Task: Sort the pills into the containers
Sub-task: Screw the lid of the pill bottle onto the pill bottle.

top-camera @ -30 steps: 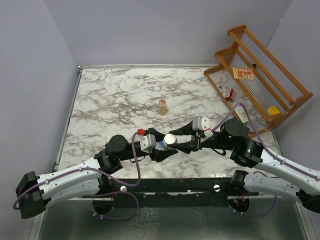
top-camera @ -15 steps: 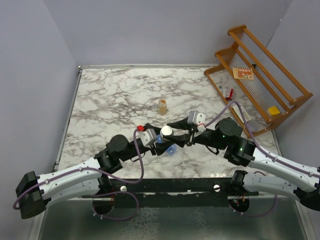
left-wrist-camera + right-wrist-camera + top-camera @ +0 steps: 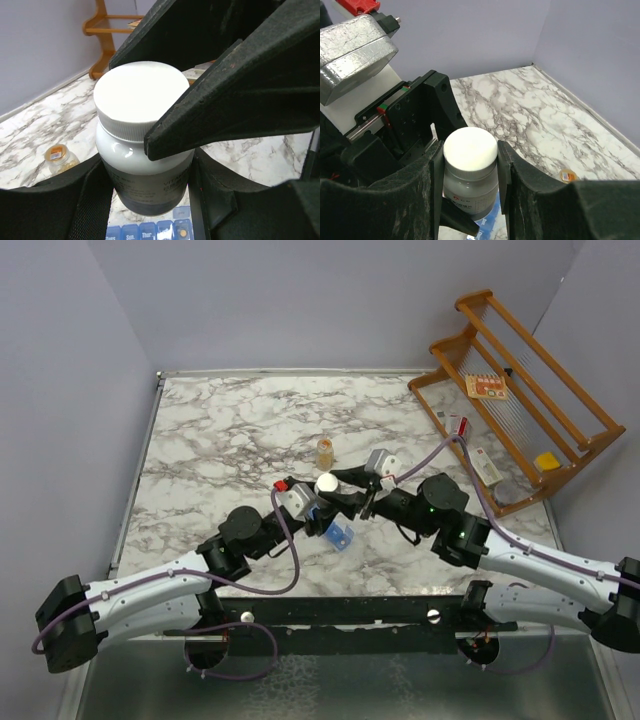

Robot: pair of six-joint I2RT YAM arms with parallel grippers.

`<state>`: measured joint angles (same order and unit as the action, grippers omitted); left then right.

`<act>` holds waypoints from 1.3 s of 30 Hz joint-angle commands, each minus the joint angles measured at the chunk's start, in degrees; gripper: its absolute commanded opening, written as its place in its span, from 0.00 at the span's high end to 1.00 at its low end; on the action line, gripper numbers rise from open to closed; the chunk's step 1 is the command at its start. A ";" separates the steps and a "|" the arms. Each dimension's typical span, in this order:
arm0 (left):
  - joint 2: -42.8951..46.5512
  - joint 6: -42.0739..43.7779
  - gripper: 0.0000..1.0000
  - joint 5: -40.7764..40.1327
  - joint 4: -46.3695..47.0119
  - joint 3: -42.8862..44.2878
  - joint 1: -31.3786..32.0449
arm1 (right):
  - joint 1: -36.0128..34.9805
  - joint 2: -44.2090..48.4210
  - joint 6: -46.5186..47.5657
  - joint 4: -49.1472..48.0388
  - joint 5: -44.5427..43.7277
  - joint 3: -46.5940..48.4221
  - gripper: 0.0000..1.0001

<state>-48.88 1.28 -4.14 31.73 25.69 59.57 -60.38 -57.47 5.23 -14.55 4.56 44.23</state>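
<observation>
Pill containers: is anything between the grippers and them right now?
Yes. The white-capped bottle is in the way: the left gripper clamps its body, the right gripper clamps its cap, and the containers lie on the table below it.

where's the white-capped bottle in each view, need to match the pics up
top external: white-capped bottle at the centre of the picture, cap up.
left wrist: fills the middle, seen close.
right wrist: lower centre, cap towards the camera.
shared landmark: small amber bottle, just beyond it in top external, lower left in left wrist, lower right in right wrist.
</observation>
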 commanded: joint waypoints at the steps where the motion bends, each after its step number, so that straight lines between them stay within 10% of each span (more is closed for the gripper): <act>1: -0.38 1.78 1.00 -1.59 16.32 5.05 0.15 | -0.29 -4.72 0.20 7.29 -4.36 -1.57 0.92; 4: -1.77 2.07 1.00 -2.17 16.75 5.83 0.19 | -0.42 -6.35 0.08 7.75 -5.74 -0.80 0.87; 16: -4.02 0.91 1.00 -0.37 15.47 4.76 0.19 | -0.61 -0.93 0.18 4.82 -8.37 -1.06 0.11; 39: 0.61 -0.19 1.00 9.42 8.19 1.15 0.20 | -0.59 17.11 -0.95 22.29 10.39 7.02 0.11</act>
<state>-51.53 2.26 -3.97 39.48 26.98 59.64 -60.60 -44.01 3.29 2.76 7.79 49.43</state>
